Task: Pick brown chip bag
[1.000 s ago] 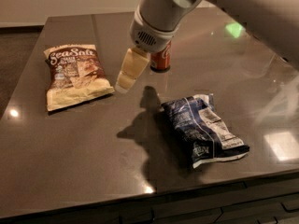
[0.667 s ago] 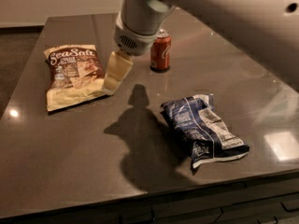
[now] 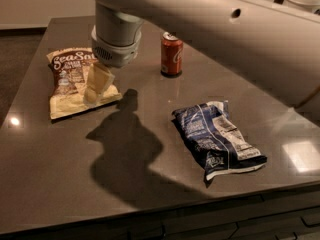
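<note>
The brown chip bag [image 3: 70, 86] lies flat on the dark table at the left, brown top with white "Sea Salt" lettering, cream-yellow lower part. My gripper [image 3: 97, 84] hangs from the grey wrist over the bag's right side, its cream fingers pointing down in front of the bag. It does not touch the bag. The wrist hides part of the bag's upper right corner.
A red soda can [image 3: 171, 54] stands upright behind the middle. A dark blue and white snack bag [image 3: 217, 139] lies crumpled at the right front. The dark table [image 3: 150, 194] has its front edge near the bottom. My arm spans the top right.
My gripper has moved left from beside the can to over the brown chip bag's right side. The bags and can have not moved.
</note>
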